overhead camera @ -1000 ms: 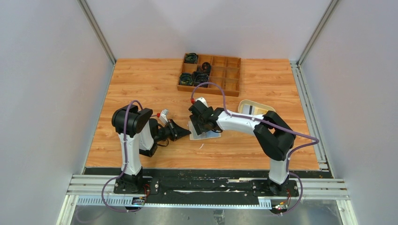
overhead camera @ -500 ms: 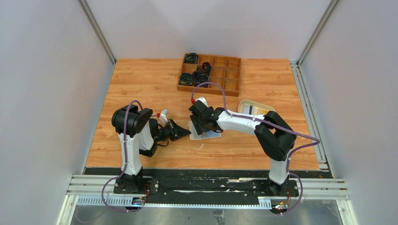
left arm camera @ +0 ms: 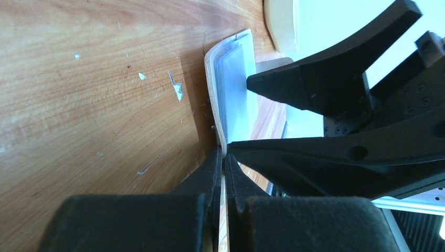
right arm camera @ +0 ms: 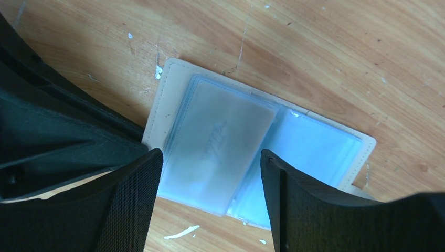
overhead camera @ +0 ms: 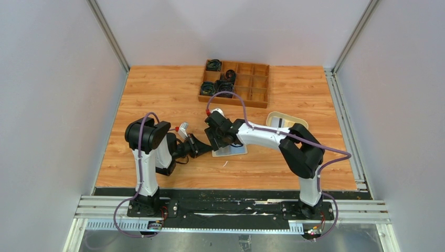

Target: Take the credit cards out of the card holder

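Note:
The card holder [overhead camera: 234, 150] lies open on the table, beige-edged with clear plastic sleeves inside [right arm camera: 320, 142]. A whitish-grey credit card [right arm camera: 220, 134] sits in the top sleeve on its left half. My left gripper [overhead camera: 209, 150] is shut on the holder's left edge [left arm camera: 214, 79], fingertips pinched on the beige rim [left arm camera: 222, 157]. My right gripper [overhead camera: 215, 139] hovers open just above the holder's left half [right arm camera: 210, 205], one finger [right arm camera: 131, 199] on each side of the carded sleeve, touching nothing that I can see.
A brown wooden compartment box [overhead camera: 234, 83] with black coiled items stands at the back. A cream oval tray [overhead camera: 292, 118] lies right of the holder, behind my right arm. The left gripper's black fingers [right arm camera: 57, 131] crowd the right gripper's left side.
My right gripper has moved left and a little back, closer to the left gripper, staying open. The left gripper holds still on the holder's edge.

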Controlling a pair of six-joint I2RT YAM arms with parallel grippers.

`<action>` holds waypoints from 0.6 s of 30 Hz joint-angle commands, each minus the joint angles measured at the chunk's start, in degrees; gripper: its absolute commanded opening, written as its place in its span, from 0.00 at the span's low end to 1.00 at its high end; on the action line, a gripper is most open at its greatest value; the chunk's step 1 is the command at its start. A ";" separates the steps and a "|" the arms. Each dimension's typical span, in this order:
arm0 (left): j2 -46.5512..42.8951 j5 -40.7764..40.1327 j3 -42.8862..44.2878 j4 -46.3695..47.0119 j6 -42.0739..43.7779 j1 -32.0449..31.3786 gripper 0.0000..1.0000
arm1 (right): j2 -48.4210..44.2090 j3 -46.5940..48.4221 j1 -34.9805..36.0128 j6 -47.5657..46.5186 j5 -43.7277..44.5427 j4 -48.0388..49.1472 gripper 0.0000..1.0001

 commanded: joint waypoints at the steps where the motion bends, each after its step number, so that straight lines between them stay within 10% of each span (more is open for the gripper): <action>1: 3.04 -1.48 -2.30 1.55 4.74 0.50 0.00 | 2.58 1.40 0.80 0.19 -0.74 -1.47 0.72; 18: 3.21 -1.39 -2.51 1.55 4.86 0.50 0.00 | 2.38 -0.17 0.27 -3.44 12.78 -7.68 0.73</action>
